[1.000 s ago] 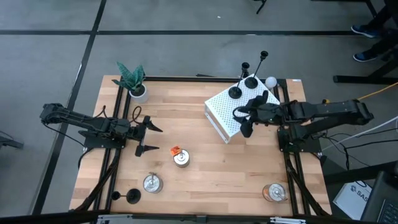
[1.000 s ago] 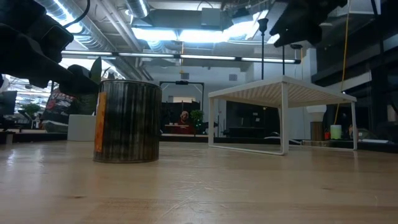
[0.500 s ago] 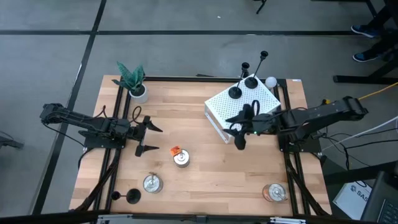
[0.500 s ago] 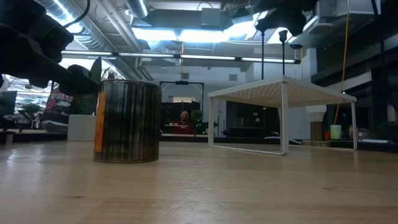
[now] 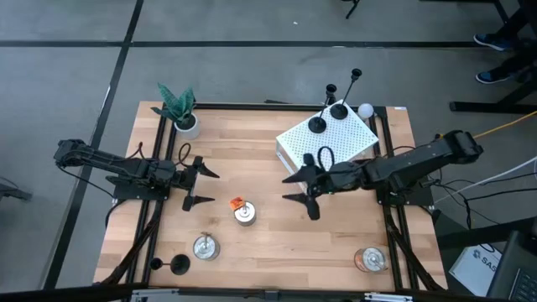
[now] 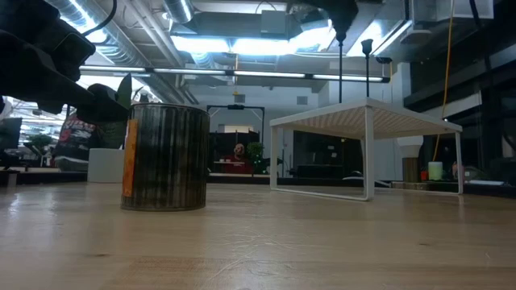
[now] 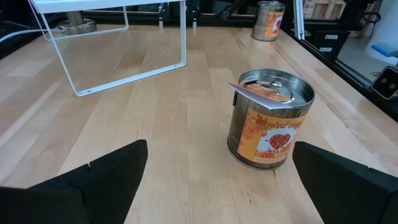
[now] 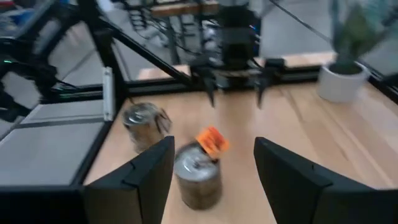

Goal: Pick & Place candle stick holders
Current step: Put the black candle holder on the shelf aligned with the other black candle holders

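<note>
Two black candle stick holders (image 5: 317, 124) (image 5: 339, 109) stand by their round bases on the white wire rack (image 5: 336, 143) at the table's far right. Their stems show in the low view (image 6: 339, 56) (image 6: 368, 64). A third holder (image 5: 177, 265) is at the near-left corner; whether it stands or lies, I cannot tell. My right gripper (image 5: 295, 190) is open and empty over the table's middle, just left of the rack, fingers pointing toward the left edge (image 8: 211, 186). My left gripper (image 5: 200, 186) is open and empty at the left (image 7: 217, 186).
A tin can with an orange tag (image 5: 244, 212) stands between the two grippers, right before my left gripper (image 7: 270, 121). Two more cans (image 5: 204, 247) (image 5: 369, 258) stand near the front edge. A potted plant (image 5: 180, 113) is at the far left, and a white ball (image 5: 366, 109) lies beside the rack.
My right gripper has gone from over the rack's near-right part toward the table's left edge and a little toward the near edge, off the rack and out over the bare wood. It has turned so that its fingers point at the left arm. The holders have stayed where they were.
</note>
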`<state>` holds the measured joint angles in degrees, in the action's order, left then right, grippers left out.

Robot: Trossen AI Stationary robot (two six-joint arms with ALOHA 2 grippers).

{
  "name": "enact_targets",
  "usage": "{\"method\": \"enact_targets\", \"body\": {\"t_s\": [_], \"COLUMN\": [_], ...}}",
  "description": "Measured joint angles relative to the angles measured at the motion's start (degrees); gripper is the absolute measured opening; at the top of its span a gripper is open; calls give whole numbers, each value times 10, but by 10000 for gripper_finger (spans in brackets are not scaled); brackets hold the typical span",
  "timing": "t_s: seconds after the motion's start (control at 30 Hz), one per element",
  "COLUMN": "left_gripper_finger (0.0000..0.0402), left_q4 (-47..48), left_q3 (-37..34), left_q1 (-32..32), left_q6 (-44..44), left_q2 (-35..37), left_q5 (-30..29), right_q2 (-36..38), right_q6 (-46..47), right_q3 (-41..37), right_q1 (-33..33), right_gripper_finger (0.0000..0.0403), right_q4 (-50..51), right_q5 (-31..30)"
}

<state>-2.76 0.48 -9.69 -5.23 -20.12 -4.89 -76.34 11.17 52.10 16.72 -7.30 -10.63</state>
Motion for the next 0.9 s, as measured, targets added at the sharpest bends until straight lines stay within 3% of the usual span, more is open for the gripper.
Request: {"method": "enact_targets", "body": {"t_s": [0.43, 0.9], "left_gripper_finger": [400, 400], "left_q4": [0, 0], "left_q3": [0, 0], "left_q1": [0, 0], "left_q6": [0, 0], "left_q2": [0, 0], "left_q5": [0, 0], "right_q2": [-131, -248], "right_q6": [-78, -129], "right_q3": [4, 108], "right_q1": [0, 1], "right_gripper_finger": [224, 224], "right_q4": [-216, -200], "right_q5": [121, 154]}}
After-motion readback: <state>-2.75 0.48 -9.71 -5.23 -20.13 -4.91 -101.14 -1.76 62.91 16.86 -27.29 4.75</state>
